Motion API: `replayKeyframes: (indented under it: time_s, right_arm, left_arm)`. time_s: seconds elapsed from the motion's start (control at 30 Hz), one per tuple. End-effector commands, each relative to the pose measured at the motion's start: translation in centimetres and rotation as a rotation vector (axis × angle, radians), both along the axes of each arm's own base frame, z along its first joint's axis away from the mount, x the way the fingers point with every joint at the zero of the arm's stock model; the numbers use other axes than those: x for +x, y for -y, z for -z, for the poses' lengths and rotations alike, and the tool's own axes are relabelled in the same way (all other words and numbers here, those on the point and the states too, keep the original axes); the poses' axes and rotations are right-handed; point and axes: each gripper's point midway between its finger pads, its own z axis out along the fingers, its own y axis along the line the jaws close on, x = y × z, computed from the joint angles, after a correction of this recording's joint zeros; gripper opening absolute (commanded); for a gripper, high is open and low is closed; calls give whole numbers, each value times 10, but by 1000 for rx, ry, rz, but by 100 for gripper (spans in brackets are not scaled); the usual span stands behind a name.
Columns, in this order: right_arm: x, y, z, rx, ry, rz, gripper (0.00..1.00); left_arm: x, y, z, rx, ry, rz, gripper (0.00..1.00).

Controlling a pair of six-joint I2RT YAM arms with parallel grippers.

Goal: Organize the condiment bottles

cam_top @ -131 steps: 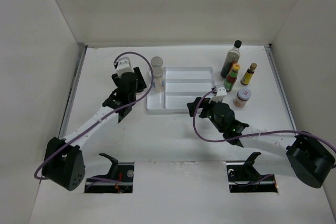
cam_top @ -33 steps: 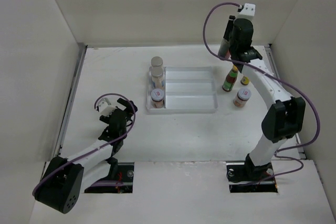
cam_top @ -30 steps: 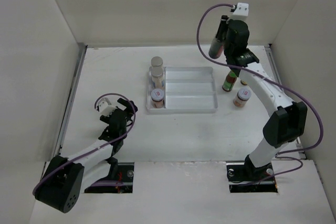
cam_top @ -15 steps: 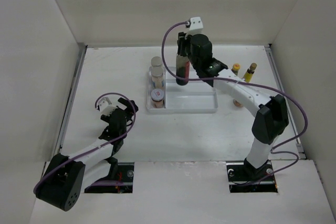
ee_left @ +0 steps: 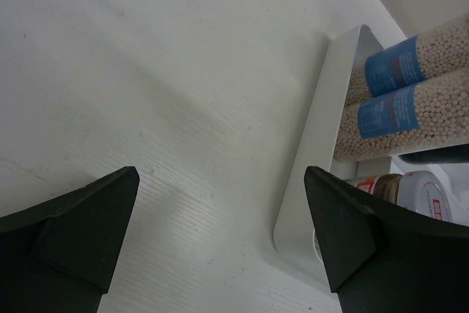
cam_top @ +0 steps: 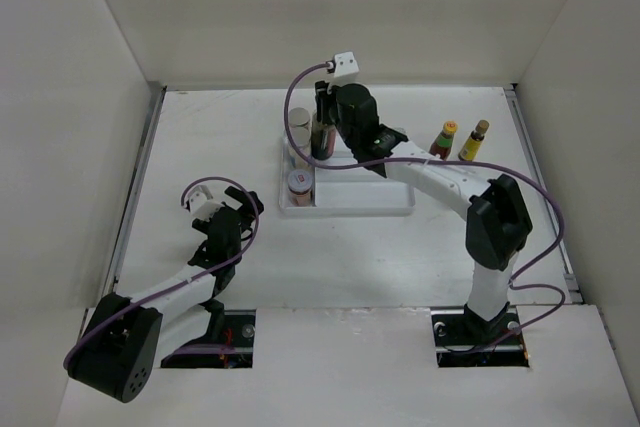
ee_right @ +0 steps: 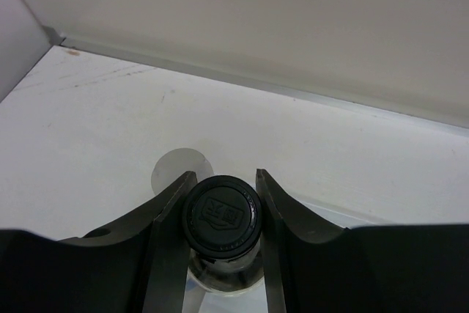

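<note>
R gripper (ee_right: 223,181), clamping dark sauce bottle (cam_top: 322,140), is now hovering at tray (cam_top: 370,183)'s 10 o'clock end, having swung over from 2 o'clock; drop-off nearing. L gripper (ee_left: 220,174) is idling, jaws wide apart.

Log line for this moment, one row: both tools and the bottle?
right tool: shut on dark bottle | position: upright over tray left end, beside jars | left tool: open, empty, off tray

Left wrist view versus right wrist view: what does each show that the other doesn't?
Left wrist only: a red-white-lidded jar, framed by the open left tool. Right wrist only: the right tool shut on the black-capped dark bottle. Both: the white table, the back wall, the tray and the blue-labelled jars.
</note>
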Motion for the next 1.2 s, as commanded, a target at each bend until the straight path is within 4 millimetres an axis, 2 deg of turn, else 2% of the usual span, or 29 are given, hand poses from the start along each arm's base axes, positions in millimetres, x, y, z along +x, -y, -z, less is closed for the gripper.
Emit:
replayKeyframes:
  time_s: [0.0, 0.13, 0.2, 0.4, 0.7, 0.87, 0.93, 1.0, 1.1, 1.17]
  right_arm:
    - [-7, -1, -65, 156, 157, 16, 29]
    - [-16, 9, -86, 188, 190, 22, 29]
    - [-19, 13, -87, 185, 191, 22, 29]
    - [-33, 16, -66, 167, 159, 20, 29]
    - [-50, 25, -55, 177, 138, 25, 29]
    - [-51, 12, -26, 162, 81, 3, 32]
    - [-48, 6, -14, 156, 60, -6, 37]
    - [-47, 3, -8, 157, 48, -7, 46]
    - [-46, 2, -4, 170, 41, -4, 71]
    - [-48, 7, -9, 178, 49, 6, 84]
  left_arm:
    - [4, 4, -14, -34, 60, 3, 100]
    - [5, 3, -11, -31, 50, 3, 100]
    - [5, 6, -13, -36, 54, 12, 100]
    - [5, 6, -14, -39, 58, 13, 100]
    - [6, 7, -11, -41, 51, 20, 100]
    - [6, 8, -12, -45, 53, 27, 100]
    - [6, 8, -11, -47, 49, 26, 100]
    - [6, 9, -12, -50, 52, 30, 100]
    - [6, 7, -11, -49, 50, 26, 100]
    - [6, 8, -11, -50, 51, 29, 100]
